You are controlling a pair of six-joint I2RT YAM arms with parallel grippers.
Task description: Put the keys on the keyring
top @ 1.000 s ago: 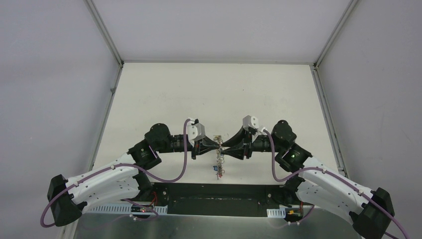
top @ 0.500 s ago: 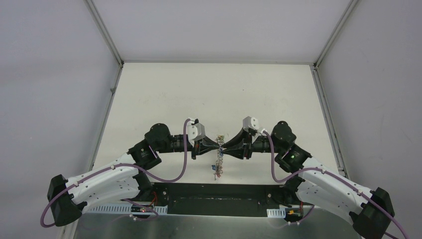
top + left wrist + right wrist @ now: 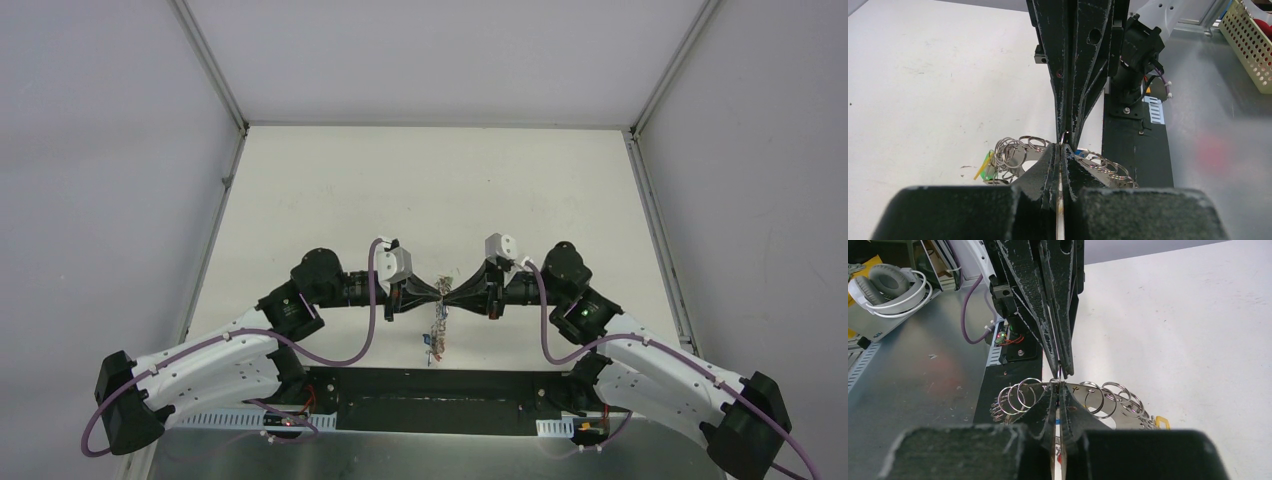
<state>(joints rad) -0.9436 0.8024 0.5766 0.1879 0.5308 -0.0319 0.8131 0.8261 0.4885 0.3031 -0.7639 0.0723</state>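
My left gripper [image 3: 438, 292] and right gripper [image 3: 448, 293] meet tip to tip above the table's near middle. Both are shut on the top of the keyring [image 3: 437, 322], a silvery band that hangs down between them. In the left wrist view the shut left gripper [image 3: 1062, 148] pinches the keyring [image 3: 1015, 151], which carries several small split rings. Green and yellow tags [image 3: 987, 165] of the keys hang at its left end. From the right wrist, the shut right gripper [image 3: 1058, 385] clamps the keyring [image 3: 1108, 399], with a yellow tag [image 3: 1161, 421] at its right end. The keys [image 3: 431, 346] dangle lowest.
A black base plate [image 3: 440, 400] and grey metal shelf [image 3: 400, 455] lie at the near edge, under the hanging keys. Headphones [image 3: 890, 282] sit off the table by the left arm's base. A perforated basket [image 3: 1248, 45] stands beyond the right arm's base. White walls enclose the table [image 3: 440, 190].
My right gripper has closed from partly open onto the keyring at the left gripper's tips. The hanging keys swung slightly left. The left gripper has stayed shut.
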